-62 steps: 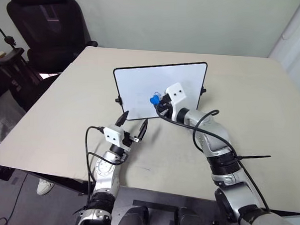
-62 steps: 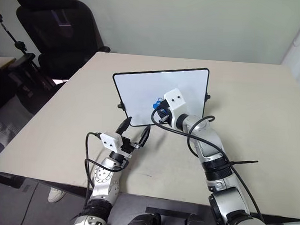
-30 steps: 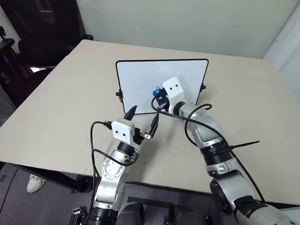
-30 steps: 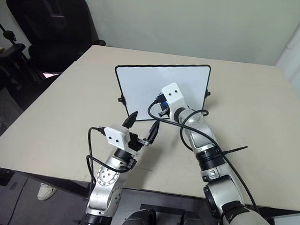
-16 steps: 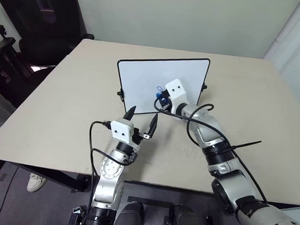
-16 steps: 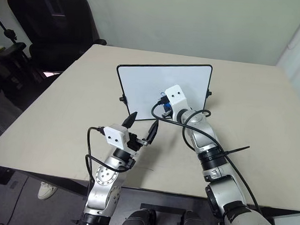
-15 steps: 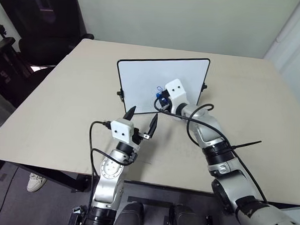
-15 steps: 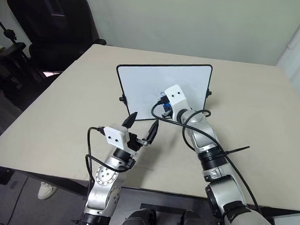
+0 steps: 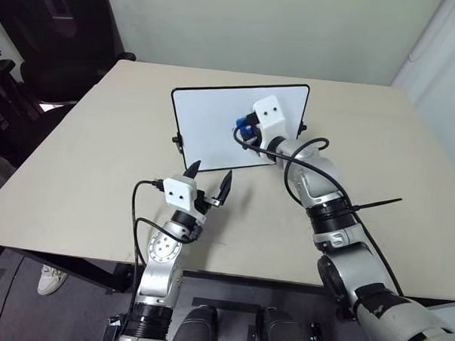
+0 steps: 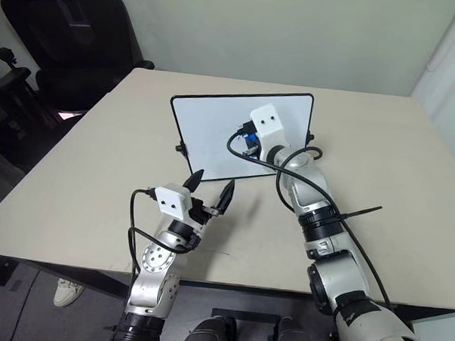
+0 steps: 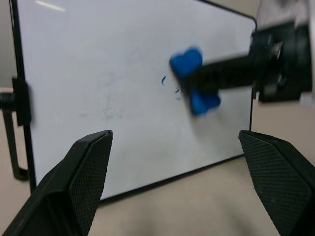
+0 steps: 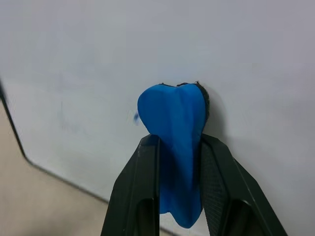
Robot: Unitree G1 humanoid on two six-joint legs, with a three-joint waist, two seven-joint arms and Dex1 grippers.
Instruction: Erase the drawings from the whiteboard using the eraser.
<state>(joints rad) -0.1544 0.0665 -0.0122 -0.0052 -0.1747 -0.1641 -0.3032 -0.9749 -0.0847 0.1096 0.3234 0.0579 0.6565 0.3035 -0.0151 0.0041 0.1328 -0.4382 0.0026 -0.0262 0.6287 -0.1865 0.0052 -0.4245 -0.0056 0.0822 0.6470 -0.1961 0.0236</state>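
The whiteboard (image 9: 207, 128) stands tilted at the middle of the table. My right gripper (image 9: 244, 133) is shut on the blue eraser (image 12: 174, 123) and presses its tip flat against the board's white face, right of centre. Of the drawings, a few small blue specks (image 11: 164, 80) lie just beside the eraser (image 11: 189, 66); the rest of the face looks white with faint smears. Short of the board's lower edge and a little above the tabletop, my left gripper (image 9: 211, 171) hangs open and empty, pointing at the board.
The beige table (image 9: 379, 162) has free surface on all sides of the board. A black office chair (image 9: 59, 42) stands past its far left corner. The board's small black foot (image 9: 176, 141) sticks out at its left side. Black cables loop off both wrists.
My right gripper has slid the eraser up the board, over the spot where a blue scribble showed; only specks show there now. The left gripper is still open.
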